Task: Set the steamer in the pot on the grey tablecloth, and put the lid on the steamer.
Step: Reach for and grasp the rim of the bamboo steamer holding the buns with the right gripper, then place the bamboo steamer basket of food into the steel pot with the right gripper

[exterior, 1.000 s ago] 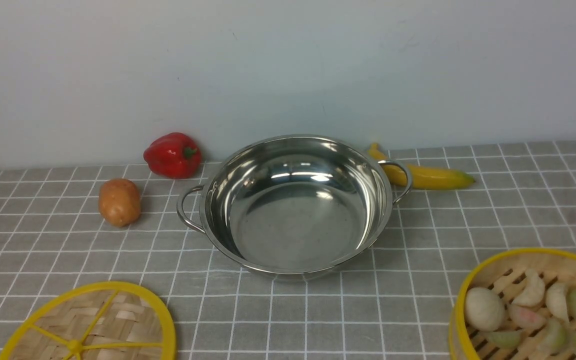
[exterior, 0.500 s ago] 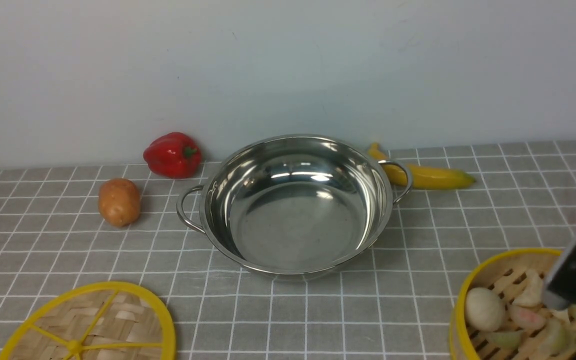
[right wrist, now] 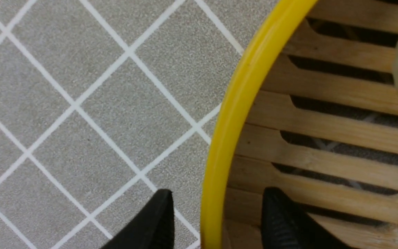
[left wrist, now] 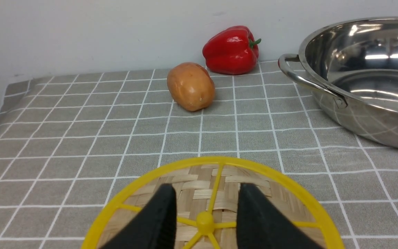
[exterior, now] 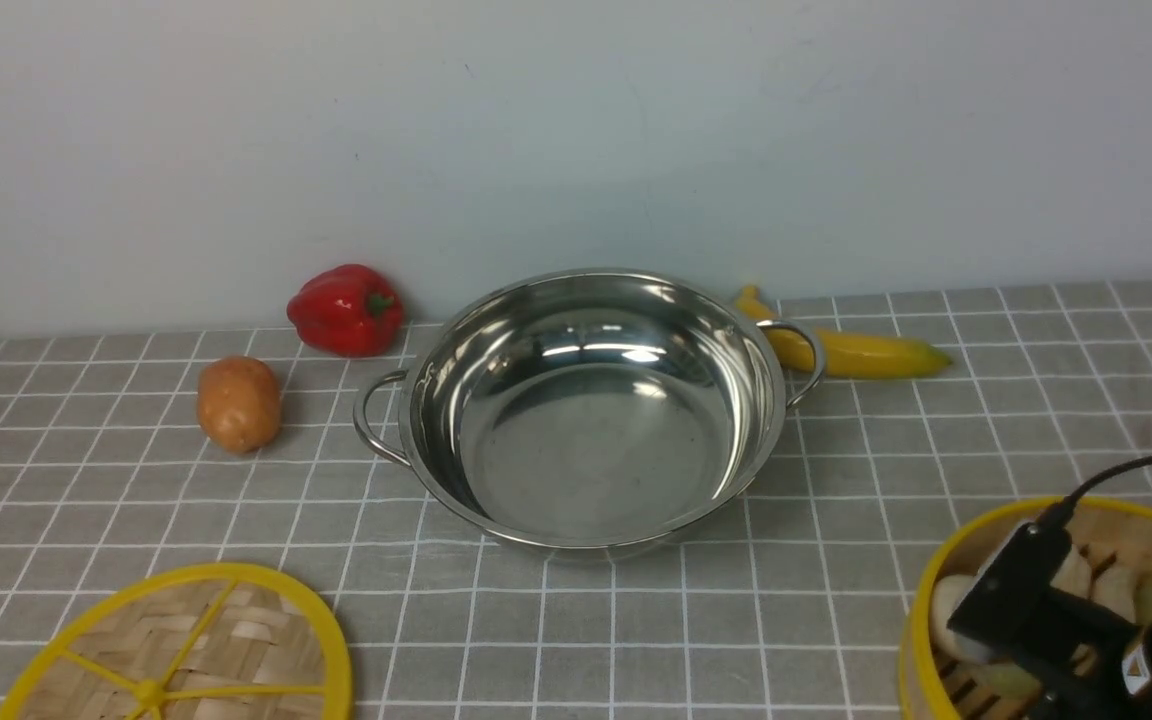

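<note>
Two tools stood open: the right tool (right wrist: 218,193) straddled the yellow rim of the steamer (exterior: 946,550), one finger inside and one outside, not yet closed on it, while the left tool (left wrist: 206,188) hung in the air on the near side of the lid (left wrist: 205,218), holding nothing. We saw the steamer at the near right of the grey tablecloth (exterior: 836,600), well apart from the pot (exterior: 586,440) in the middle, and the lid at the near left.

At the lower right of the front view, the right arm (exterior: 1041,610) has come in over the steamer (exterior: 976,535), seemingly lower and further left each half-second, covering much of its inside.
</note>
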Action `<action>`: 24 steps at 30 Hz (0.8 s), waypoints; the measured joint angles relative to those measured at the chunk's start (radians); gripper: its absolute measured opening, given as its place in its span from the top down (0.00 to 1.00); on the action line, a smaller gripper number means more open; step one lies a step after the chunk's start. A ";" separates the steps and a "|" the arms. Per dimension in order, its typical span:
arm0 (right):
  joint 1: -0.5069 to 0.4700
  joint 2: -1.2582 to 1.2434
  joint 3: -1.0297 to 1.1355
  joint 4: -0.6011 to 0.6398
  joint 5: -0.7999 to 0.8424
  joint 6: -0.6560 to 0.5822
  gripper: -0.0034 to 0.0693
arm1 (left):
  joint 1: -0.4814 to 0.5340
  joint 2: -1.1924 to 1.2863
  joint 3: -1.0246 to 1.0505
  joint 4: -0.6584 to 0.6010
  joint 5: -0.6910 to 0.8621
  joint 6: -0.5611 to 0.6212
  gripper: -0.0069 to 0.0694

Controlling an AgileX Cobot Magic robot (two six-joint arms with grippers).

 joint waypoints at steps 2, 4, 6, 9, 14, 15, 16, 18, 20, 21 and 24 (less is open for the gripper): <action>0.000 0.008 -0.001 -0.008 -0.001 0.006 0.56 | 0.000 0.000 0.000 0.000 0.000 0.000 0.59; 0.000 0.008 -0.001 -0.024 -0.001 0.016 0.67 | 0.000 0.000 0.000 0.000 0.000 0.000 0.59; 0.001 0.008 -0.001 -0.026 0.004 0.027 0.79 | 0.000 0.000 0.000 0.000 0.000 0.000 0.59; 0.006 0.007 -0.019 -0.044 0.000 0.040 0.87 | 0.000 0.000 0.000 0.000 0.000 0.000 0.59; 0.006 -0.020 -0.092 -0.062 0.059 0.081 0.87 | 0.000 0.000 0.000 0.000 0.000 0.000 0.59; 0.007 -0.040 -0.148 -0.078 0.133 0.093 0.86 | 0.000 0.000 0.000 0.000 0.000 0.000 0.59; 0.007 -0.046 -0.181 -0.088 0.167 0.095 0.86 | 0.000 0.000 0.000 0.000 0.000 0.000 0.59; 0.009 -0.054 -0.239 -0.115 0.232 0.096 0.86 | 0.000 0.000 0.000 0.000 0.000 0.000 0.59; 0.010 -0.057 -0.320 -0.151 0.290 0.097 0.86 | 0.000 0.000 0.000 0.000 0.000 0.000 0.59; 0.010 -0.057 -0.343 -0.164 0.301 0.097 0.86 | 0.000 0.000 0.000 0.000 0.000 0.000 0.59; 0.010 -0.052 -0.476 -0.175 0.339 0.053 0.86 | 0.000 0.000 0.000 0.000 0.000 0.000 0.59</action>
